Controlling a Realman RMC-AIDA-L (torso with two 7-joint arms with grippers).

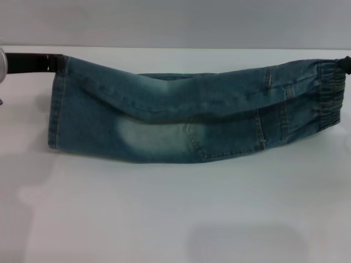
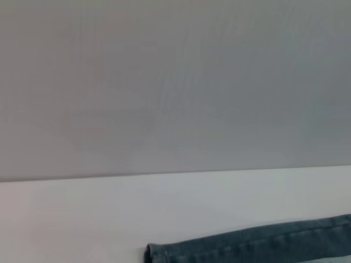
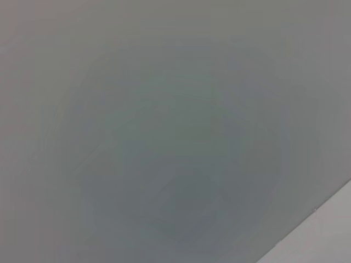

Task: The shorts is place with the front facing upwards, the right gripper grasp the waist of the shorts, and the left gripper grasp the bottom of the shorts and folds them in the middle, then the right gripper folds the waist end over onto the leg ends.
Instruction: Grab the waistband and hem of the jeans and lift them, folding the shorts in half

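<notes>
The shorts (image 1: 181, 118) lie folded lengthwise on the white table (image 1: 175, 219), the left gripper (image 1: 55, 63) holding the leg ends (image 1: 57, 109) and the right gripper (image 1: 345, 63) holding the waist (image 1: 329, 90), which must later fold over them.

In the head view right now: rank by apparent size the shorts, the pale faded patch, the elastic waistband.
1. the shorts
2. the pale faded patch
3. the elastic waistband, though it looks close to the patch in area.
</notes>
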